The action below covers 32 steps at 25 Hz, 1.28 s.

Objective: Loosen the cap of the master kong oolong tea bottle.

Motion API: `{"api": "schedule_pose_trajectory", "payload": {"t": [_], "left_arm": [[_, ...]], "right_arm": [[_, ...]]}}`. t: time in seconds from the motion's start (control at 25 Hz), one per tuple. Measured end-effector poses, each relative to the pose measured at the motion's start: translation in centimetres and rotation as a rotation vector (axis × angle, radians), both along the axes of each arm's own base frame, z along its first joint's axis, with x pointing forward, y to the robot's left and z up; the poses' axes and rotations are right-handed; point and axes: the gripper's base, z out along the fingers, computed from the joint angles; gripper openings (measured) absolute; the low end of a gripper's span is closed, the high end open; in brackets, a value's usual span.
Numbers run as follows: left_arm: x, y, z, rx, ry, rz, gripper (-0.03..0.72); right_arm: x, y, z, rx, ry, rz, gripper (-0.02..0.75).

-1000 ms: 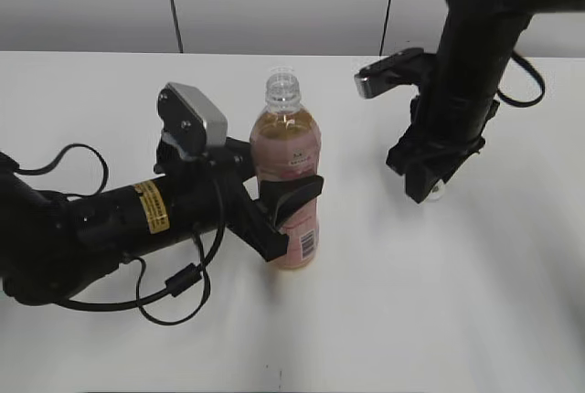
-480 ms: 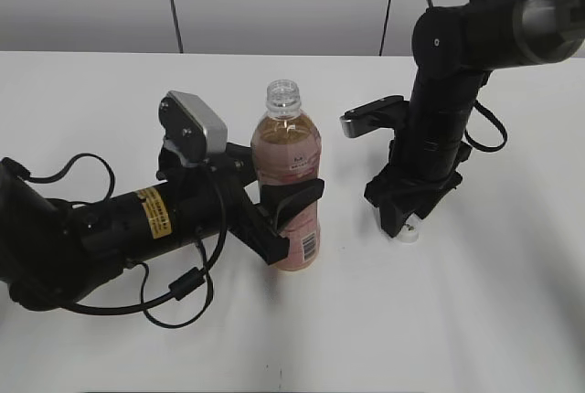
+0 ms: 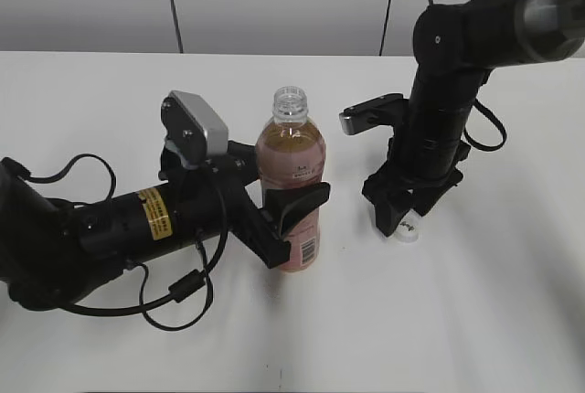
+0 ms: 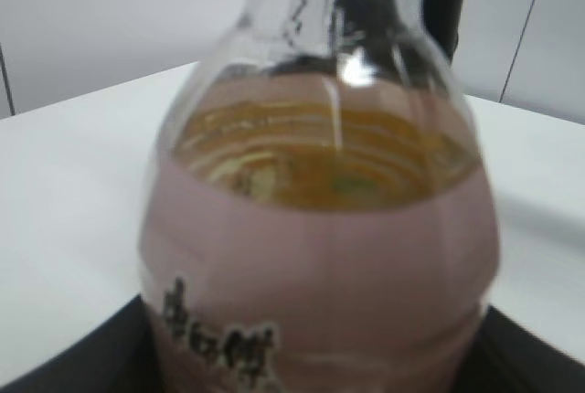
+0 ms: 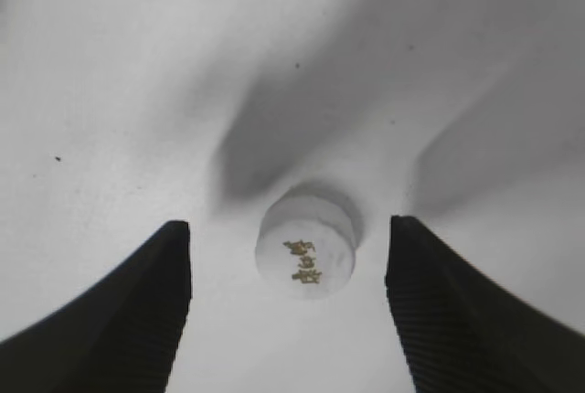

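Observation:
The master kong oolong tea bottle (image 3: 291,183) stands upright on the white table, its clear threaded neck bare and open at the top. It fills the left wrist view (image 4: 320,256), amber tea above a pink label. My left gripper (image 3: 292,215) is opening around the bottle's labelled body. The cap (image 3: 408,228) lies on the table to the right of the bottle. In the right wrist view the cap (image 5: 305,253) sits top up with gold print, between the jaws and apart from both. My right gripper (image 3: 402,219) is open, pointing down just above the cap.
The white table (image 3: 457,320) runs to a grey panelled wall (image 3: 274,0) at the back. The left arm's black cables (image 3: 174,288) loop on the table in front of it.
My right gripper came down and left to the table with the cap, opened and left the cap lying there. The bottle and left gripper shifted slightly right.

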Motion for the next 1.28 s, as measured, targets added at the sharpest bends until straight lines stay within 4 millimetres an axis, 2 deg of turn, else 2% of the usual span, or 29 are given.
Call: {"api": "schedule_pose_trajectory", "payload": {"t": [0.28,0.44,0.64,0.88,1.28], "left_arm": [[0.0,0.2,0.1,-0.006,-0.006,-0.007,0.448],[0.0,1.2,0.3,-0.007,-0.009,-0.001,0.468],[-0.8,2.6,-0.4,0.016,0.034,0.021,0.482],[-1.1,2.7,-0.6,0.024,0.043,0.015,0.486],[-2.2,3.3,-1.3,0.046,0.086,0.017,0.486]], "right_arm": [[-0.1,0.0,1.4,0.014,-0.024,-0.002,0.503],[-0.2,0.0,1.6,0.018,-0.02,-0.003,0.503],[-0.2,0.2,1.7,0.034,-0.01,-0.018,0.503],[-0.3,0.3,1.8,0.046,-0.003,-0.042,0.505],[-0.6,0.2,4.0,0.059,-0.023,-0.065,0.505]]}}
